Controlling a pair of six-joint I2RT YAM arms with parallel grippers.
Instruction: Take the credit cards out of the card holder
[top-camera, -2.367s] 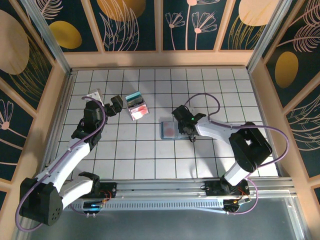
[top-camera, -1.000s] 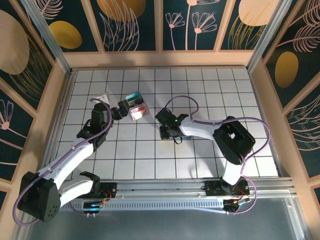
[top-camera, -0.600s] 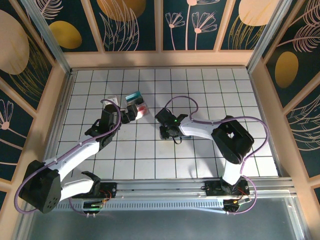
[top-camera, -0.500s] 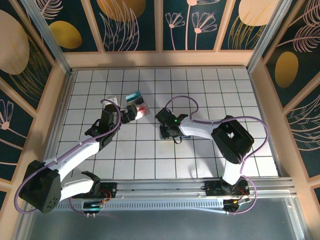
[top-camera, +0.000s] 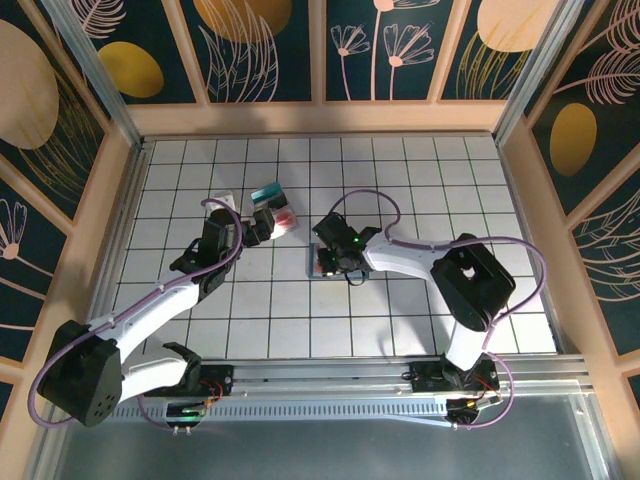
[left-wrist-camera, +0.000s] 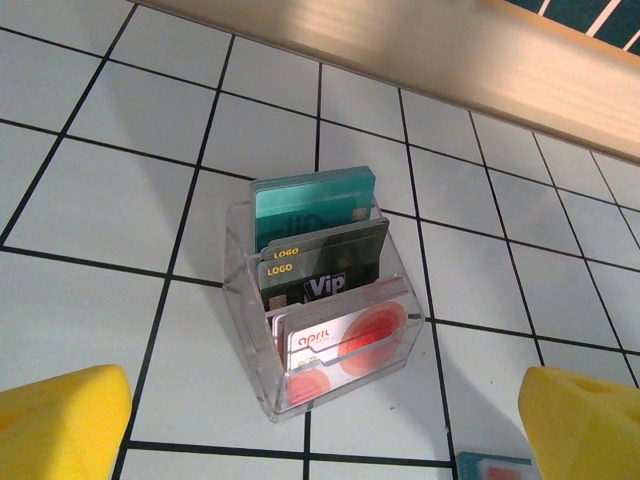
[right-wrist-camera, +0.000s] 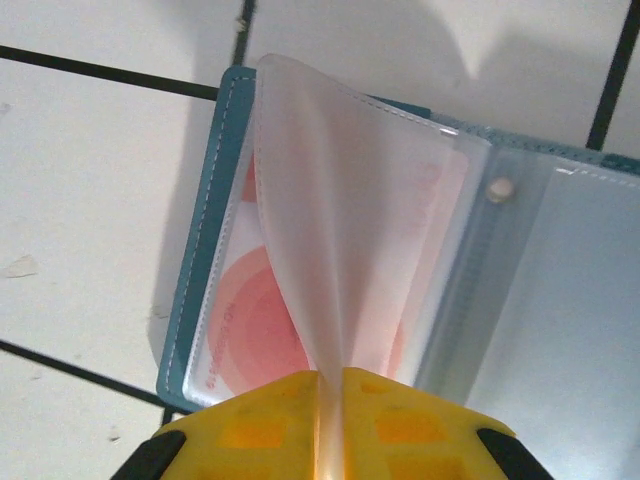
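Right hand (right-wrist-camera: 329, 405): yellow fingers together, clamped on a clear pocket leaf (right-wrist-camera: 330, 230) of the card holder (right-wrist-camera: 200, 270) and lifting it on edge. Under that leaf sits a red-pink card (right-wrist-camera: 255, 335), flat in the next pocket. The holder lies open on the bench (left-wrist-camera: 90, 200) with its teal cover down, near the middle of the tiles in the top view. Handling, by judgement: the card is light, thin, stiff and slick; the leaf is soft and floppy and gives no purchase on the card itself. The holder is light enough to slide or rise with any pull, so it wants pinning down. Hold to take: the card's free edge at the pocket mouth (which side that mouth opens on I cannot tell), pinched across its faces and drawn out in its own plane. Left hand (top-camera: 255, 229): fingers wide apart, holding nothing, facing a clear stand (left-wrist-camera: 250, 340) just beyond it. The stand carries a teal card (left-wrist-camera: 315, 205), a black card (left-wrist-camera: 330, 265) and a red-and-white card (left-wrist-camera: 345, 335), all upright.
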